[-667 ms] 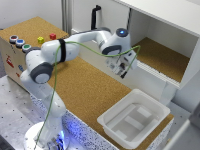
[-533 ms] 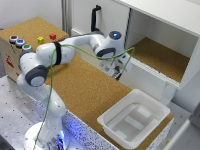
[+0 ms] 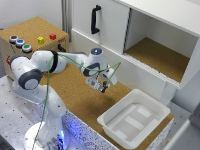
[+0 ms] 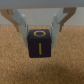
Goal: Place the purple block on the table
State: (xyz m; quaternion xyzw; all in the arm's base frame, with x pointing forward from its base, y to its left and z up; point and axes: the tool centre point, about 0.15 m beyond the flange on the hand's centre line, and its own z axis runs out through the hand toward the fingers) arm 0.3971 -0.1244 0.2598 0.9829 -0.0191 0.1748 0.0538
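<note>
White tray (image 3: 135,121) sits nearest, at the exterior view's right end of the table (image 3: 80,97), on the cork. Gripper (image 3: 103,88) hangs over the cork just left of and beyond the tray, fingers (image 4: 21,22) closed in on the purple block (image 4: 40,43), pinching its two sides; block has yellow markings. Farther back: white cabinet (image 3: 150,35) with open shelf, and at far left the cork-topped box (image 3: 31,35) with coloured buttons.
</note>
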